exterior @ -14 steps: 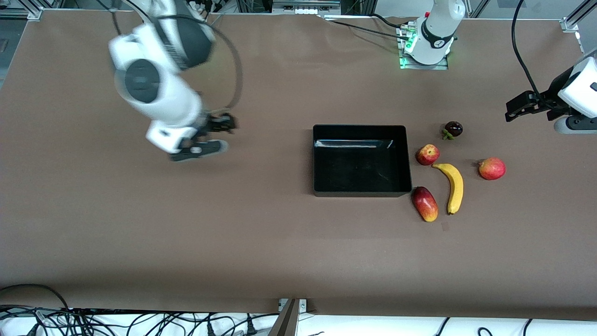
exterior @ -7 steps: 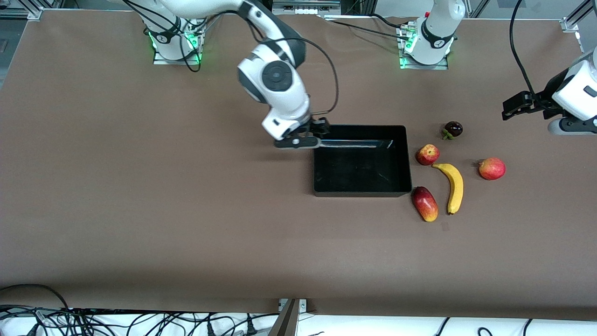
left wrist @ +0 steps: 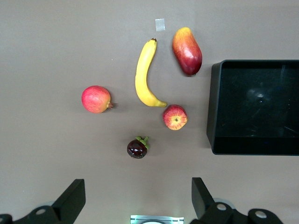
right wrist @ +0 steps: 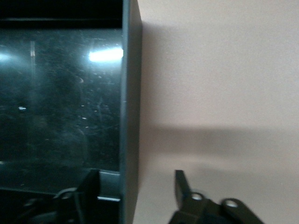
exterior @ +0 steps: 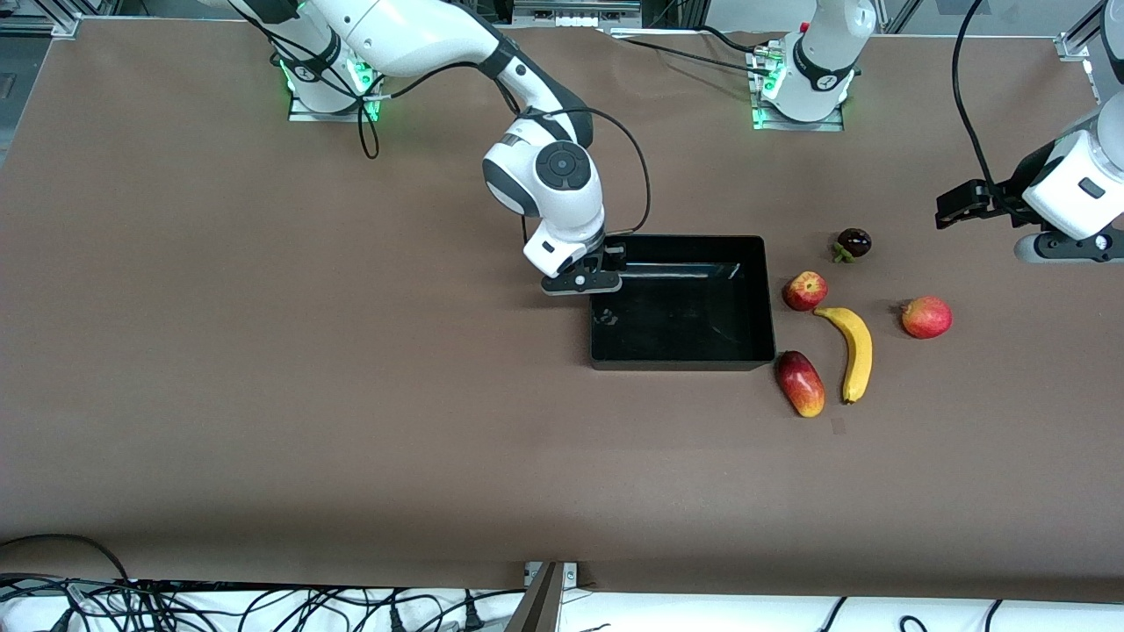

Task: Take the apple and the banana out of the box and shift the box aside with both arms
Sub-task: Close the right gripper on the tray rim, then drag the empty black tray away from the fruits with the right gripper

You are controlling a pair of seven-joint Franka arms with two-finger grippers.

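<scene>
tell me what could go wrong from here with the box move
1. The right gripper straddles only one wall of the box, near a corner; the left gripper waits apart, open, so a one-sided pull could swing the box.
2. The mango and apple lie right beside the box's wall toward the left arm's end; a swing there could knock them or the banana.

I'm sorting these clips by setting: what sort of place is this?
Probably a robotics lab bench: two white jointed robot arms bolted to a brown-covered table, loose cables along its edge, and a glossy black plastic box beside fruit as props.
</scene>
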